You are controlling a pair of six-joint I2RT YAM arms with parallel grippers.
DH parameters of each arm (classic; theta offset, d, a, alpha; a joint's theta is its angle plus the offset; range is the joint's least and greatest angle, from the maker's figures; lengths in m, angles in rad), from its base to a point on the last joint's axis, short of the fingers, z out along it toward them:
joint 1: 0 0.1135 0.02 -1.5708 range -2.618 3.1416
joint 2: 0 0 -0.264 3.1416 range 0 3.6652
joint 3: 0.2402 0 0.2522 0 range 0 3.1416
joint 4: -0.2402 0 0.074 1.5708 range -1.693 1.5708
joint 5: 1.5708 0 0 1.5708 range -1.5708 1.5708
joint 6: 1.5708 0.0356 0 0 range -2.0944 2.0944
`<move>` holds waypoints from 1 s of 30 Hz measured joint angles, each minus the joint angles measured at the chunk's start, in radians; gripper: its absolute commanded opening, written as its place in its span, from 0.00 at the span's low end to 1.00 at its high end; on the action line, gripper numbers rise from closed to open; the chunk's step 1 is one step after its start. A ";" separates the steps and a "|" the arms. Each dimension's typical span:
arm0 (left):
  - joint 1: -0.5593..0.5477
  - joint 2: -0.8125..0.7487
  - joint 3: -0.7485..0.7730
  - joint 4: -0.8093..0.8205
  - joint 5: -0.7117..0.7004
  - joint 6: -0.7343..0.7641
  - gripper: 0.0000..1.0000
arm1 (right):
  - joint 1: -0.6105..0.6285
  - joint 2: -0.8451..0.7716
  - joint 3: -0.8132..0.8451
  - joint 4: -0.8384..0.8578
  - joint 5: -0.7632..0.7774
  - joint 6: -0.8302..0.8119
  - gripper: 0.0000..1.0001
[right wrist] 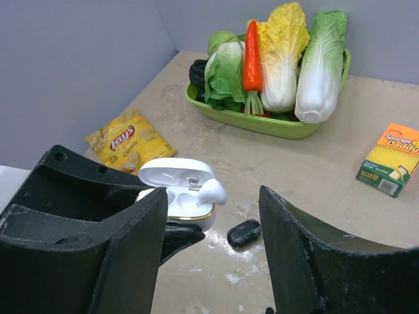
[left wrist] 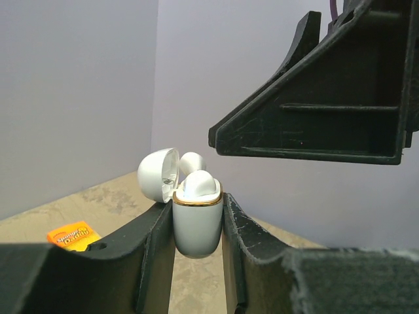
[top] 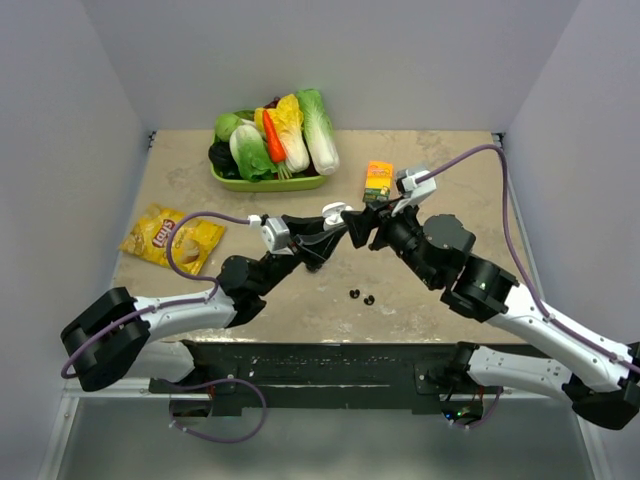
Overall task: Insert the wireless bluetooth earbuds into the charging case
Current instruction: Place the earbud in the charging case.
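A: How far is the job?
B: The left gripper (left wrist: 196,222) is closed on the charging case (right wrist: 175,175), held up with its lid open. Two white earbuds sit in it, maybe not fully down.
A: And the rest?
B: Two black earbuds (top: 354,294) lie on the table (top: 200,290), well apart from the case. The right gripper (right wrist: 213,222) is half wide and empty, just beside the case. I think most work is done.

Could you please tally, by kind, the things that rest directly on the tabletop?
Green vegetable tray: 1
Lay's chip bag: 1
Sponge pack: 1
Black earbuds: 2
Black charging case: 1
Total: 6
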 measured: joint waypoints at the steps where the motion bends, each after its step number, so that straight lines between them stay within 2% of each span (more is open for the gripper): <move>1: 0.000 0.000 0.000 0.000 0.000 0.000 0.00 | 0.000 -0.002 0.000 0.002 -0.009 0.001 0.61; 5: 0.000 0.000 0.000 0.000 0.001 0.000 0.00 | 0.000 -0.008 0.000 0.003 -0.003 0.005 0.61; 9: 0.000 0.000 0.000 0.000 0.005 -0.001 0.00 | 0.000 -0.011 0.002 -0.010 0.038 0.005 0.56; 13: 0.000 -0.001 0.000 0.000 0.024 -0.002 0.00 | 0.001 -0.009 0.007 -0.026 0.075 -0.003 0.37; 15: 0.002 -0.004 0.000 -0.002 0.043 -0.003 0.00 | 0.001 -0.010 0.013 -0.034 0.092 -0.014 0.35; 22: 0.062 -0.097 0.000 -0.010 0.166 -0.085 0.00 | 0.001 -0.053 0.039 -0.077 0.095 -0.056 0.47; 30: 0.234 -0.132 0.000 0.015 0.410 -0.344 0.00 | 0.001 -0.092 0.097 -0.151 0.042 -0.069 0.51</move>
